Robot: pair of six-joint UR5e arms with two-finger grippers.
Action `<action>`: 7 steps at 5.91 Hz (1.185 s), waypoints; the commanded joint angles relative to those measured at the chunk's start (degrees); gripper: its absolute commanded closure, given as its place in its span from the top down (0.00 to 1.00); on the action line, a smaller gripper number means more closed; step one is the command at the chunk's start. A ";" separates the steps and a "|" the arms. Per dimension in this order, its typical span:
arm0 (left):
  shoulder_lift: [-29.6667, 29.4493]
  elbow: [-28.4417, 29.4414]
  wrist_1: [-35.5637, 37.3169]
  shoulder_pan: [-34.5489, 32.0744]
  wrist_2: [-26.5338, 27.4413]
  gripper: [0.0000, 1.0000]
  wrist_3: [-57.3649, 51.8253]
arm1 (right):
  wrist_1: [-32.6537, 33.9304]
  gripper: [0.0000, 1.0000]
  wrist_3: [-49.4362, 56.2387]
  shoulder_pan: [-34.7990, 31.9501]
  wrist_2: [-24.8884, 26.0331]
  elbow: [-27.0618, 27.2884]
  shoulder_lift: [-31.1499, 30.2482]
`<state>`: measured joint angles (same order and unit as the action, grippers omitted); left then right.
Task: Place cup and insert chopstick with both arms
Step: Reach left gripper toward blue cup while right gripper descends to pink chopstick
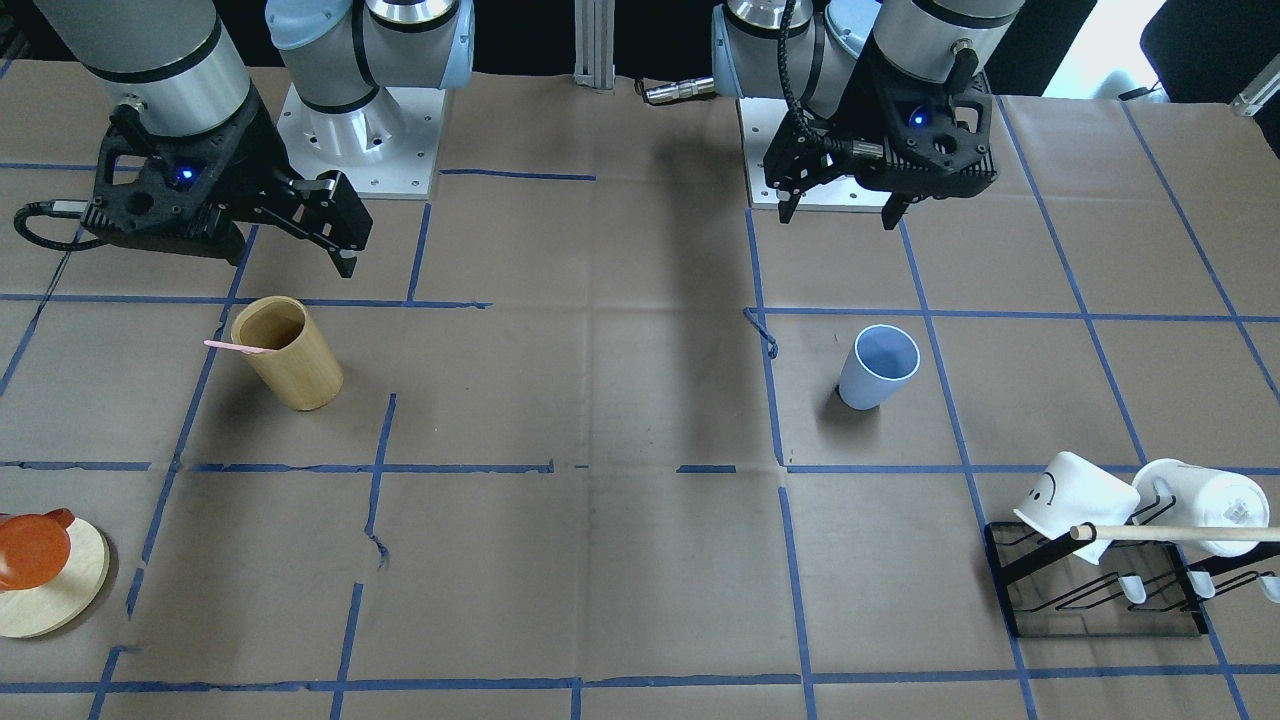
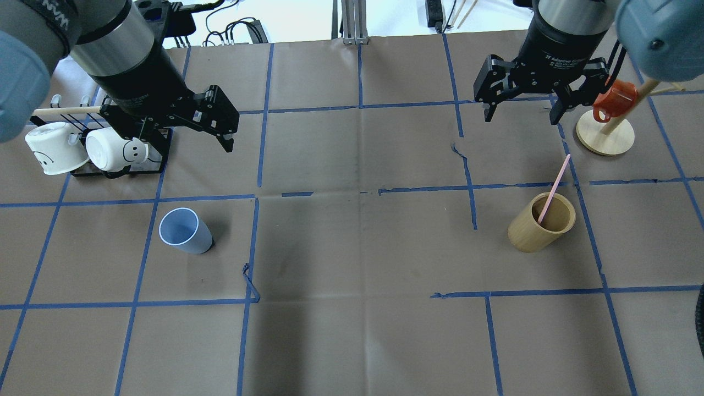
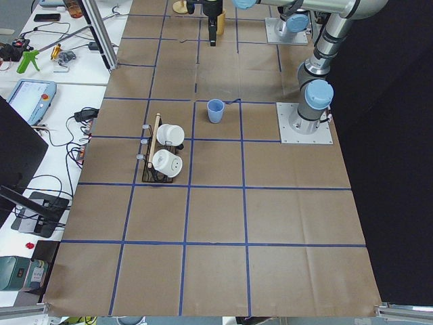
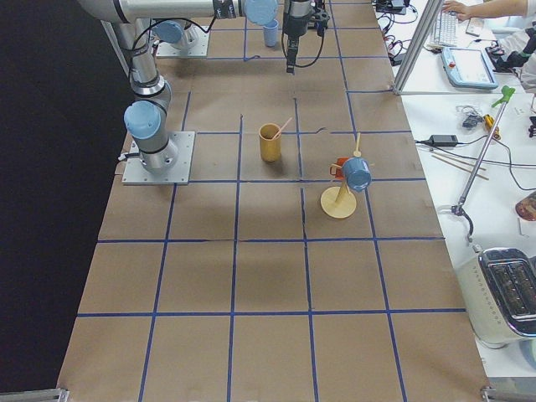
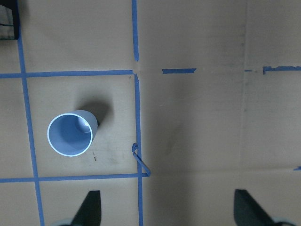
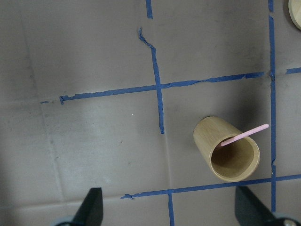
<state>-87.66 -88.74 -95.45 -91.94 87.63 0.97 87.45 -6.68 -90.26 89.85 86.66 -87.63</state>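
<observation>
Worktop [image 2: 357,247]: brown paper surface marked into squares with blue tape. Cup [image 2: 185,237]: pale-blue tumbler, standing upright with its mouth up inside a taped square on the left half of the worktop, empty, touching nothing else. Chopstick [image 2: 553,190]: thin pink stick, lower end inside the tan bamboo cup [image 2: 542,223] on the right half, leaning on that cup's rim, upper end sticking out toward the far right. Left claw [image 5: 169,207]: held above the worktop, well apart from the cup and farther away than it, fingers spread wide with nothing between them; its wrist camera looks straight down on the cup's open mouth. Right claw [image 2: 521,118]: held above the worktop beyond the tan bamboo cup, fingers likewise spread wide and holding nothing. Black wire rack [image 1: 1012,590]: at the far left, beyond the cup, carrying two white mugs [image 1: 1075,503] lying on their sides, one showing a smiley face, with a light wooden dowel [image 1: 1170,533] lying across the rack. Mug stand [image 2: 605,135]: round wooden base with a post at the far right, an orange mug [image 2: 613,99] hanging on it.
</observation>
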 commanded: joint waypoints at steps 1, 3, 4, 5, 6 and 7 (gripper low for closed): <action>0.47 -0.46 -0.09 0.18 0.17 0.98 0.00 | 0.00 1.00 0.00 0.00 -0.03 0.00 0.00; 0.65 -0.56 -0.17 0.27 0.18 0.98 -0.35 | 0.00 1.00 0.00 0.00 -0.11 0.00 0.00; 0.65 -0.56 -0.35 0.88 0.35 0.98 -0.87 | 0.00 1.00 0.00 0.00 -0.12 0.00 0.00; 1.00 -0.64 -0.70 2.19 0.44 0.98 -1.14 | 0.00 1.00 0.00 0.00 -0.12 0.00 0.00; 1.70 -2.04 -0.96 3.59 0.27 0.98 -2.71 | 0.00 1.00 -0.09 0.00 0.49 0.09 0.00; 1.88 -3.53 -0.27 6.22 0.18 0.98 -5.07 | 0.18 1.00 -0.26 0.09 0.76 0.26 0.00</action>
<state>-86.08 -90.97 -96.10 -87.86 87.90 -2.17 87.50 -6.81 -90.24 90.30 86.79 -87.63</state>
